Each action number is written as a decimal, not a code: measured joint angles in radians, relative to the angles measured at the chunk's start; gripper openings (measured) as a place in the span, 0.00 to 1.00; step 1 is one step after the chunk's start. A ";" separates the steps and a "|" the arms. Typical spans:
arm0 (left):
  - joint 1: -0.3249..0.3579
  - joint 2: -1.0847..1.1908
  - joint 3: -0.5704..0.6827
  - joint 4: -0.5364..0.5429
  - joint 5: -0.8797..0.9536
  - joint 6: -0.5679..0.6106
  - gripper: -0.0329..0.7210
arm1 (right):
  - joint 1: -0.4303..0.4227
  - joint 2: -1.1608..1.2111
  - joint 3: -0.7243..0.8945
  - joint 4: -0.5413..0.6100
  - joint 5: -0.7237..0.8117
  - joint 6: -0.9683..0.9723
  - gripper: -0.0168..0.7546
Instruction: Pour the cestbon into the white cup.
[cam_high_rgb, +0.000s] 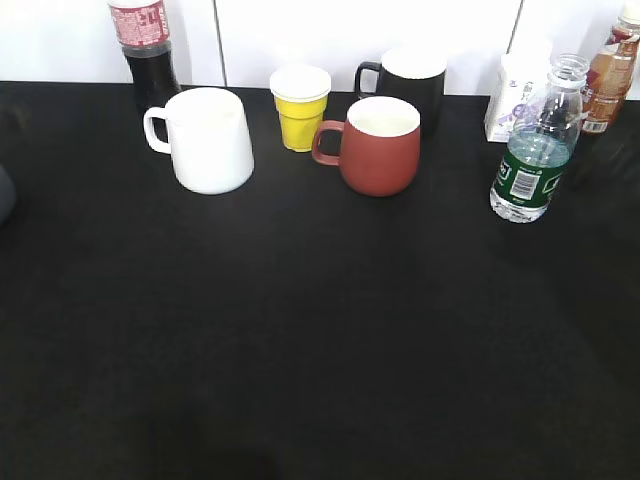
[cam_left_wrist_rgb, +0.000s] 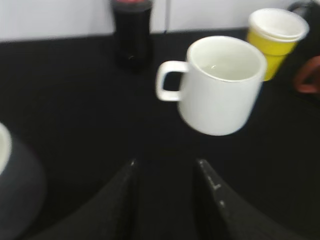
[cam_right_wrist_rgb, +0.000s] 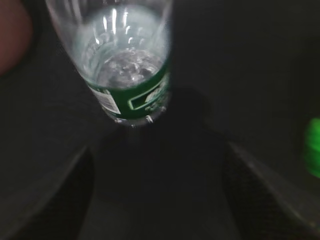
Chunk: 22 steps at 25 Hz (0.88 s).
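Note:
The white cup stands upright at the back left of the black table, handle to the left. In the left wrist view it stands ahead of my left gripper, which is open, empty and apart from it. The cestbon, uncapped and partly full, stands upright at the right. In the right wrist view the cestbon stands just ahead of my right gripper, which is open wide and not touching it. Neither gripper shows clearly in the exterior view.
A yellow cup, a red-brown mug and a black mug stand at the back middle. A cola bottle stands behind the white cup. A white carton and a brown bottle stand behind the cestbon. A green cap lies right of it.

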 joint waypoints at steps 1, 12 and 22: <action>0.000 -0.025 -0.067 -0.025 0.127 -0.001 0.42 | 0.000 -0.057 -0.051 0.012 0.123 0.001 0.79; 0.000 -0.778 0.007 -0.062 0.733 0.128 0.42 | 0.000 -0.896 -0.031 0.062 0.811 -0.001 0.79; 0.000 -1.082 0.193 -0.124 0.818 0.252 0.41 | 0.000 -1.208 0.227 0.017 0.824 -0.087 0.79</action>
